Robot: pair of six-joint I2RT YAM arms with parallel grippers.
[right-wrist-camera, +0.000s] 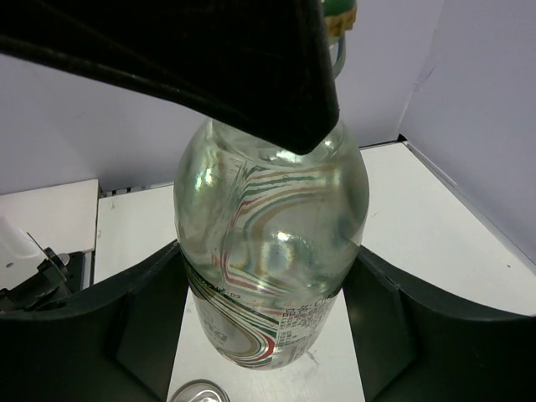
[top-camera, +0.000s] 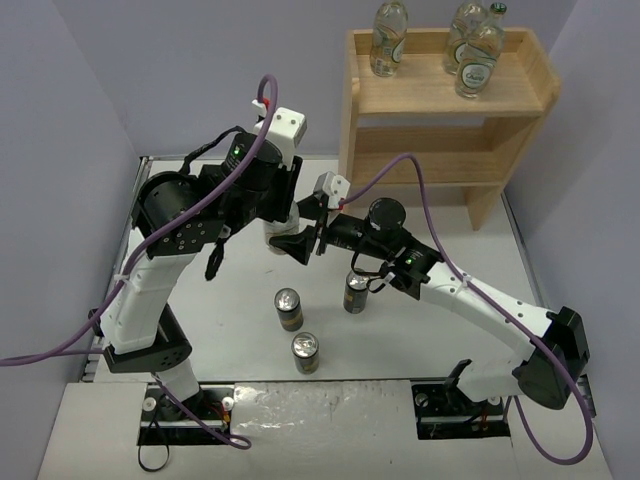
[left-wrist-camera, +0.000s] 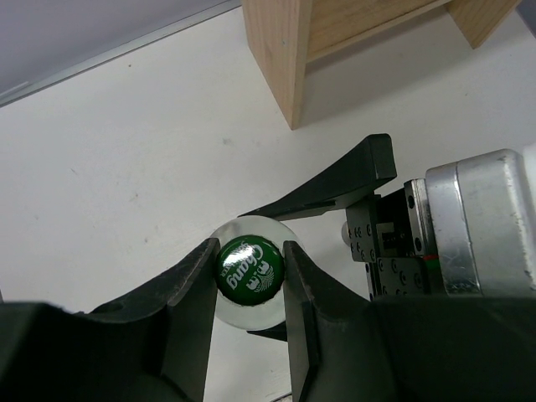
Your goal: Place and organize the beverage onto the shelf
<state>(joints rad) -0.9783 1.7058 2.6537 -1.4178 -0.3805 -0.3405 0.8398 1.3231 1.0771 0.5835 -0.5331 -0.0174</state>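
Observation:
Three clear bottles (top-camera: 389, 38) (top-camera: 463, 35) (top-camera: 478, 58) stand on the top tier of the wooden shelf (top-camera: 440, 95). The fourth bottle (top-camera: 274, 236) is upright between both grippers, left of the shelf. My left gripper (left-wrist-camera: 249, 251) is shut from above on its green cap (left-wrist-camera: 250, 272). My right gripper (right-wrist-camera: 270, 260) is shut on its glass body (right-wrist-camera: 268, 218) from the side; its fingers (left-wrist-camera: 335, 188) show in the left wrist view. Three dark cans (top-camera: 288, 308) (top-camera: 306, 352) (top-camera: 356, 292) stand on the table in front. I cannot tell whether the bottle touches the table.
The shelf's lower tier (top-camera: 430, 160) holds nothing. The shelf's left side panel (left-wrist-camera: 276, 50) stands close to the right of the held bottle. A can top (right-wrist-camera: 197, 392) lies just below the right gripper. Purple cables arc over both arms.

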